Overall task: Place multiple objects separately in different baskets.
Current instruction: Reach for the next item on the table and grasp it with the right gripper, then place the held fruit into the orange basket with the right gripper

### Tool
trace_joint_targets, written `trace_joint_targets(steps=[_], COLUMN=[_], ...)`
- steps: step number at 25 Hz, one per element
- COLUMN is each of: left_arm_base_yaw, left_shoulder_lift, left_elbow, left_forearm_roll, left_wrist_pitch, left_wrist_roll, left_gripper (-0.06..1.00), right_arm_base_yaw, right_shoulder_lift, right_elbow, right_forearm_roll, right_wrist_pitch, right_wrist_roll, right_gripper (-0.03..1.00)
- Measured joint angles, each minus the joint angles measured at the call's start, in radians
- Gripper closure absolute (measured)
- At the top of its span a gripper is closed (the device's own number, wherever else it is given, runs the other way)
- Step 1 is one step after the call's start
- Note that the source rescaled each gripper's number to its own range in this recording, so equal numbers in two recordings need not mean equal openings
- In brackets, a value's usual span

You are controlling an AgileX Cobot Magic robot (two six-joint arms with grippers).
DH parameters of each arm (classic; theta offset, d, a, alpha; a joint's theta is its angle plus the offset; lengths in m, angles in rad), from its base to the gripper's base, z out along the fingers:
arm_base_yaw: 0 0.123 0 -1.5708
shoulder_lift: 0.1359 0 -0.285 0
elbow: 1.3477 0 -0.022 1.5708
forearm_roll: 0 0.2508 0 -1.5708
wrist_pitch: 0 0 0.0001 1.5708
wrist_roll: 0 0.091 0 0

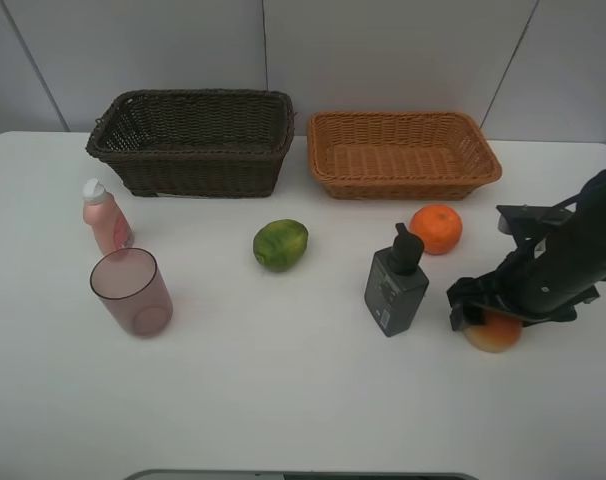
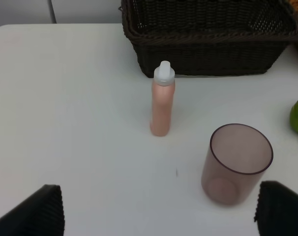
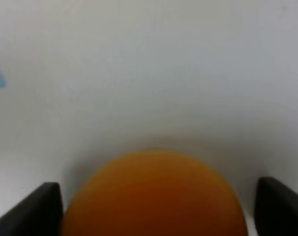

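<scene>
Peach [image 3: 154, 189] (half cropped) | right end effector [image 3: 158, 209] spread astride it | left end effector [image 2: 161, 204] spread, empty

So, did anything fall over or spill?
No, nothing stands out. The pink bottle, mauve cup and pump bottle stand upright, nothing is spilled, and the dark basket and tan basket sit straight.

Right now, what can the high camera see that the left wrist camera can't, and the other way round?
Only the high camera shows the orange, the pump bottle, the peach and the right gripper around it. Only the left wrist camera shows the left gripper, open with nothing in it. Both show the dark basket, the pink bottle, the cup and the green fruit, which sits right at the edge of the wrist picture.
</scene>
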Motion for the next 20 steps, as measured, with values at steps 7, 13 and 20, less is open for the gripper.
trace_joint_targets(steps=[7, 13, 20], left_arm_base_yaw=[0.0, 0.0, 0.0], left_shoulder_lift=[0.0, 0.0, 0.0], left_elbow=[0.0, 0.0, 0.0], left_forearm_roll=[0.0, 0.0, 0.0], left_wrist_pitch=[0.0, 0.0, 0.0], left_wrist_roll=[0.0, 0.0, 0.0], left_gripper=[-0.06, -0.06, -0.06], right_arm_base_yaw=[0.0, 0.0, 0.0], right_shoulder_lift=[0.001, 0.001, 0.001], right_elbow=[0.0, 0.0, 0.0], right_forearm_roll=[0.008, 0.01, 0.01], right_wrist_pitch=[-0.002, -0.002, -0.002], right_wrist_roll=[0.0, 0.0, 0.0], right_gripper=[0.61, 0.61, 0.61])
